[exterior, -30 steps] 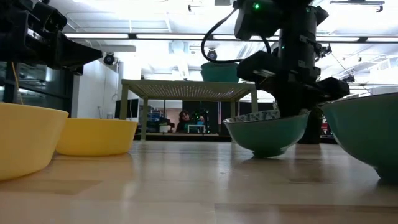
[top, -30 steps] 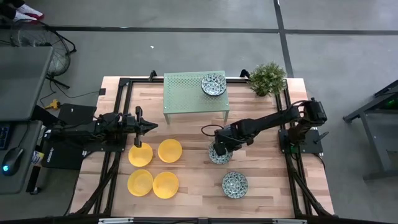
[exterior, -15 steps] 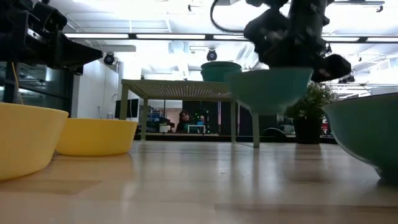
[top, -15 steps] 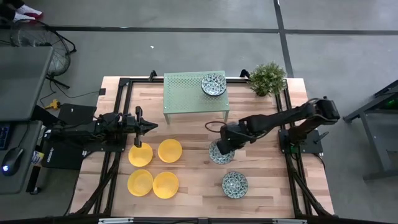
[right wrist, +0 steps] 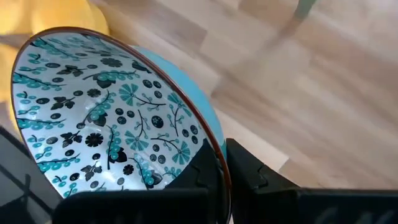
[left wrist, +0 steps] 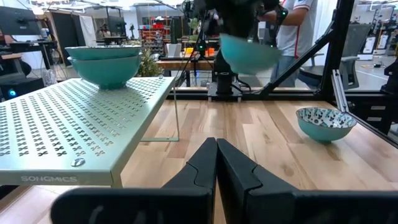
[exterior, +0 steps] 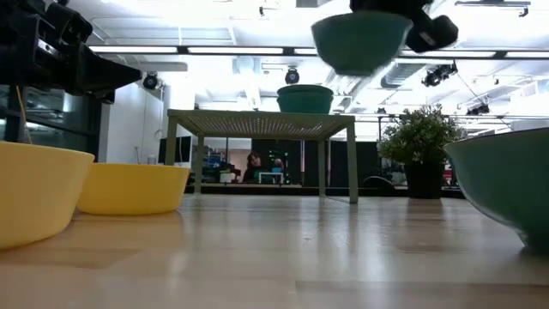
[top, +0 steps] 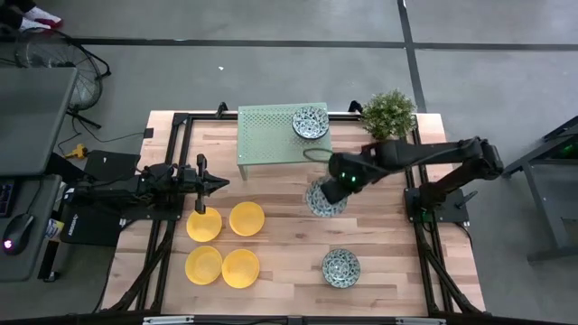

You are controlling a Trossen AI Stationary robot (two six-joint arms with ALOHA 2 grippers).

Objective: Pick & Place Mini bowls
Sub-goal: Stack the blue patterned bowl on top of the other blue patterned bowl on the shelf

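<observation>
My right gripper (top: 340,183) is shut on a patterned mini bowl (top: 323,198), held high in the low view (exterior: 360,39) in front of the pale green rack (top: 283,135). Two patterned bowls sit stacked (left wrist: 104,62) on the rack's right far corner (top: 310,122). A further patterned bowl (top: 341,266) stands on the table's near right. Several yellow bowls (top: 246,218) stand on the near left. My left gripper (top: 221,183) waits shut at the left, above the yellow bowls. My right gripper pinches the patterned bowl by its rim (right wrist: 214,146), one finger (right wrist: 202,168) inside the bowl and one (right wrist: 245,165) outside. The bowl (right wrist: 106,118) is lifted clear of the table and stays roughly level, reaching out to one side of the fingers.
A small potted plant (top: 389,113) stands at the far right corner, close to the right arm. The rack's legs (exterior: 353,167) stand on the far half of the table. Bare wood lies between the yellow bowls and the patterned bowl on the table.
My right gripper has risen from the table with the patterned bowl and moved toward the far edge, closer to the rack. The bowl, which stood on the table a second ago, now hangs clear above rack height.
</observation>
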